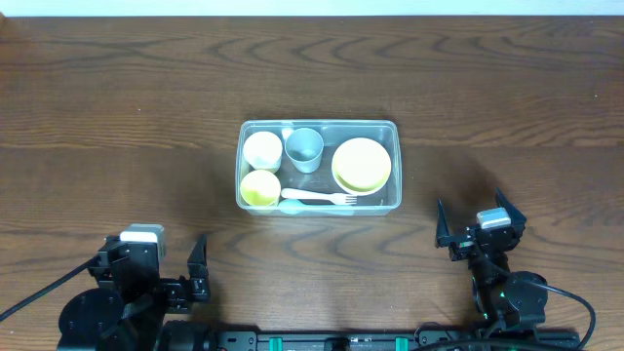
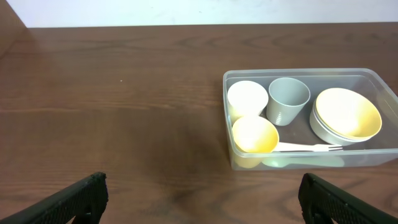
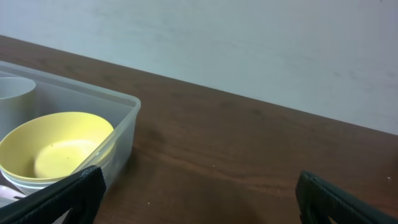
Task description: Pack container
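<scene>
The clear plastic container [image 1: 395,166] sits at the table's middle. It holds a white cup [image 1: 262,149], a grey cup [image 1: 304,149], a yellow cup [image 1: 260,188], stacked yellow bowls [image 1: 362,164] and a white fork [image 1: 318,199]. The left wrist view shows the container [image 2: 233,155] ahead to the right with the same items. The right wrist view shows its corner [image 3: 127,134] and the yellow bowl [image 3: 56,149]. My left gripper [image 1: 198,265] [image 2: 199,202] is open and empty at the front left. My right gripper [image 1: 478,219] [image 3: 199,199] is open and empty at the front right.
Bare dark wood table [image 1: 117,117] lies all around the container. A white wall [image 3: 249,43] stands behind the far edge of the table.
</scene>
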